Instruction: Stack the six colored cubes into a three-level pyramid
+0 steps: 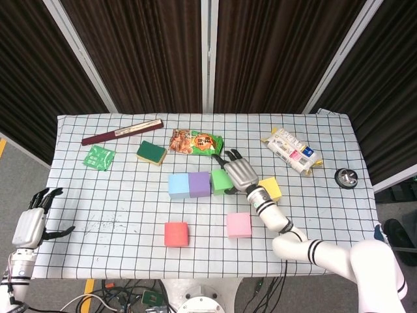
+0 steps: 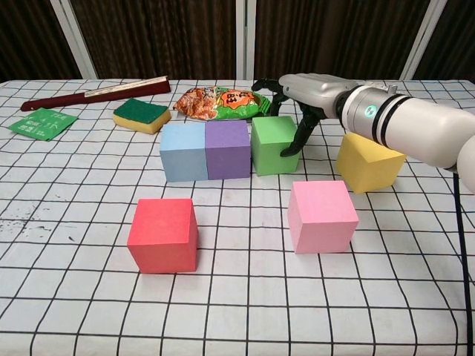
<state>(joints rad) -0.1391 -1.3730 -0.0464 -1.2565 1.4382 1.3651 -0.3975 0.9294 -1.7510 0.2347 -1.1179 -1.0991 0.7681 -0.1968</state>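
Cubes sit in a row at the middle of the white checked tablecloth (image 2: 74,297): we see a light blue foam cube (image 2: 183,150) touching a purple foam cube (image 2: 227,148), with a green foam cube (image 2: 270,144) just beside the purple one. Our right hand (image 2: 312,87) rests over the green cube, its dark fingers (image 2: 300,137) draped down the cube's right face and others curled over the far edge, but the hand does not grip it. A yellow foam cube (image 2: 369,162) stands tilted just right of the hand. Nearer us lie a red foam cube (image 2: 163,234) and a pink foam cube (image 2: 322,216), well apart. Our left hand (image 1: 32,222) hangs off the table's left edge, fingers spread and holding nothing. Behind the row lie an orange snack bag (image 2: 219,101) and a green-topped yellow sponge (image 2: 141,114).
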